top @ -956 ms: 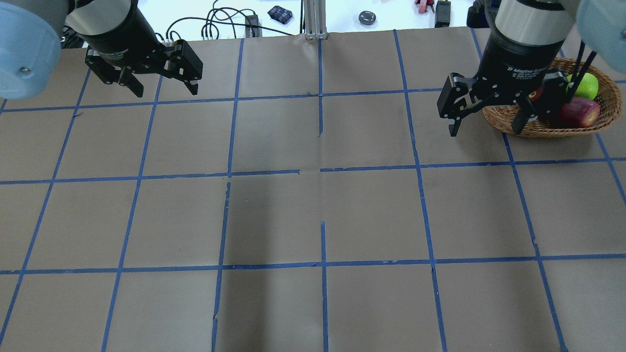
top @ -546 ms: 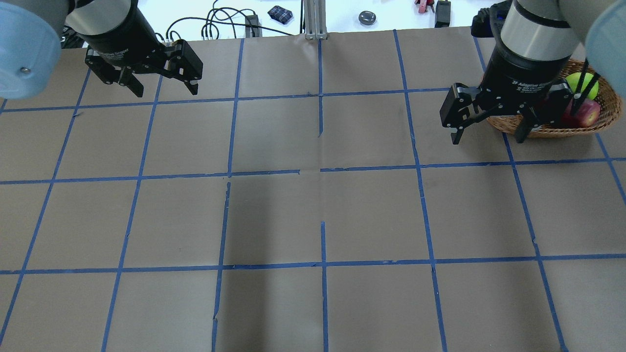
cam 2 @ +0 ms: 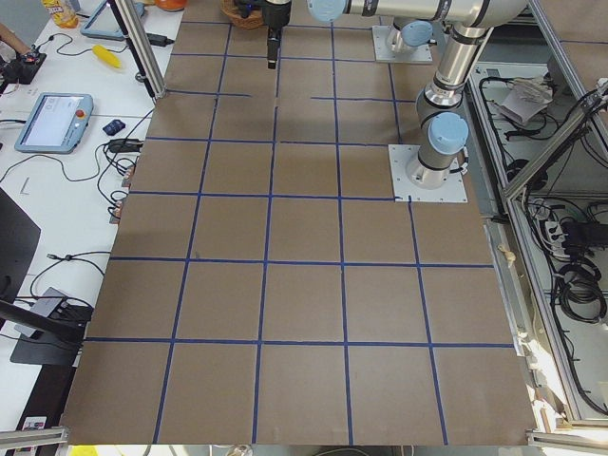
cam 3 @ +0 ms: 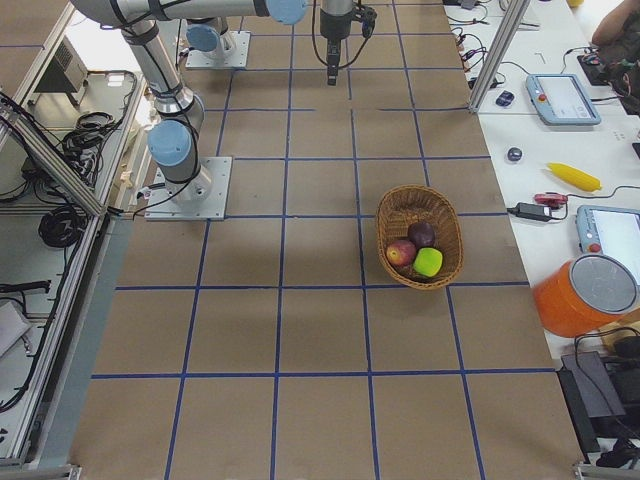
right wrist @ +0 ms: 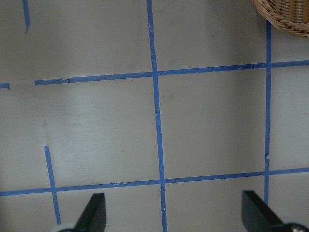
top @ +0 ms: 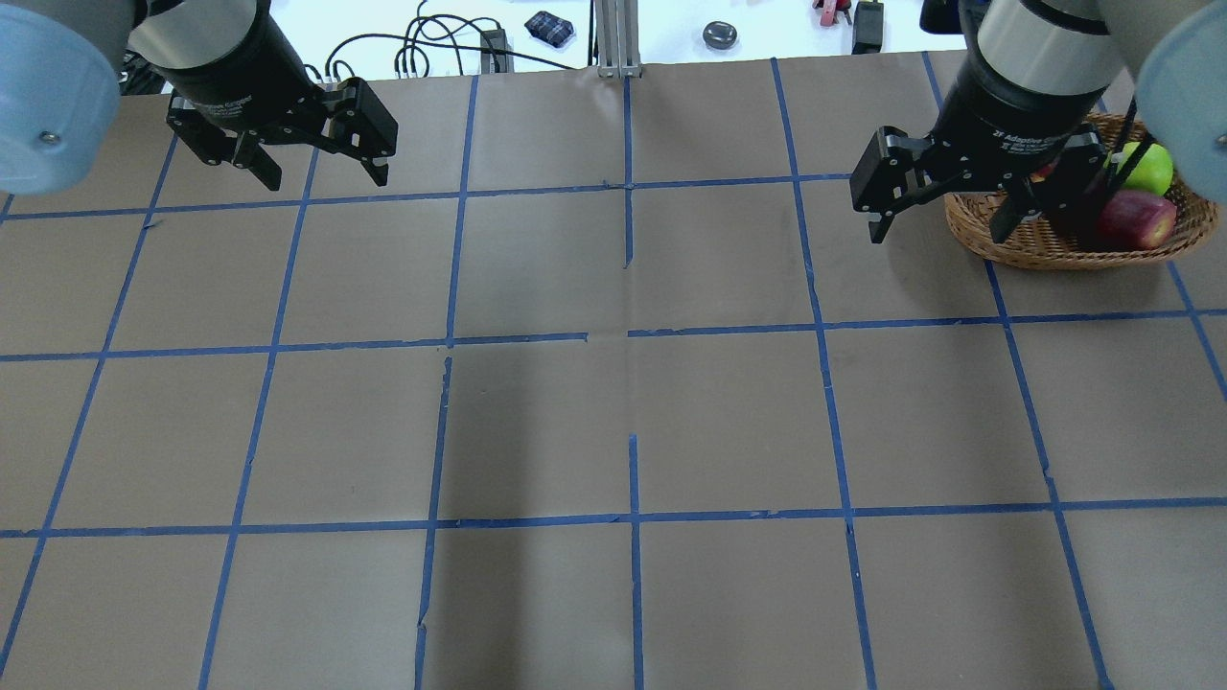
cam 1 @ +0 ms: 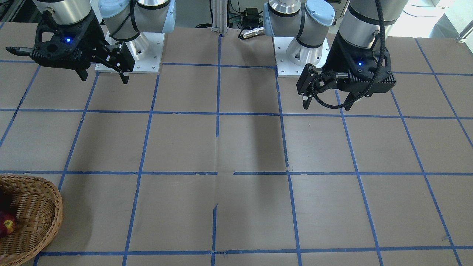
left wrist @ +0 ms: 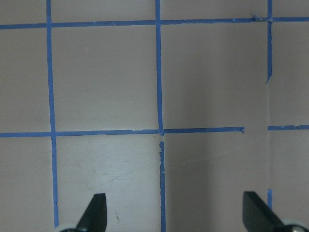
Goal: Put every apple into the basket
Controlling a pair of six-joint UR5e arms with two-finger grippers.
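Note:
The wicker basket (top: 1074,251) stands at the far right of the table. It holds all three apples: the red apple (cam 3: 401,252), the purple apple (cam 3: 422,233) and the yellow-green apple (cam 3: 428,262). In the overhead view I see the green apple (top: 1148,169) and the red apple (top: 1139,218); the purple one is hidden behind my right gripper. My right gripper (top: 937,230) is open and empty, raised beside the basket's left rim. My left gripper (top: 326,178) is open and empty over the far left of the table.
Brown paper with a blue tape grid covers the table (top: 633,402). The basket's rim shows in the right wrist view (right wrist: 285,12) and at the bottom left of the front view (cam 1: 51,207). Cables and small items lie beyond the far edge (top: 460,48).
My right gripper has shifted a little, first toward the camera, then back and to the left, and it stays open. My left gripper has not moved.

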